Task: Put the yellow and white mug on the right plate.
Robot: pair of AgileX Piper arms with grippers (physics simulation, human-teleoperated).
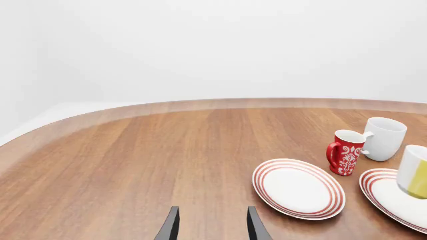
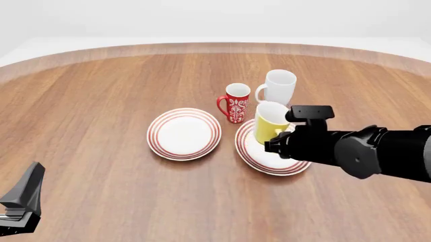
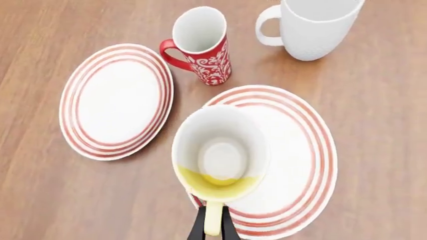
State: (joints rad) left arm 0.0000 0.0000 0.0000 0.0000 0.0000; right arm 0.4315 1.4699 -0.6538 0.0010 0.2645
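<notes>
The yellow and white mug [image 2: 271, 122] stands upright over the near left part of the right plate [image 2: 252, 151]; I cannot tell whether it touches the plate. My right gripper [image 3: 212, 227] is shut on the mug's yellow handle, and the mug's white inside [image 3: 220, 155] faces up over the plate [image 3: 293, 145]. In the front view the right gripper [image 2: 276, 143] sits just right of the mug. My left gripper [image 1: 212, 227] is open and empty, low at the near left [image 2: 23, 196], far from the mug [image 1: 417, 172] and the right plate [image 1: 393, 197].
The left plate [image 2: 183, 133] lies beside the right one. A red mug with white pattern [image 2: 235, 102] and a taller white mug [image 2: 278, 86] stand just behind the plates. The wooden table's far edge [image 2: 215, 46] curves round.
</notes>
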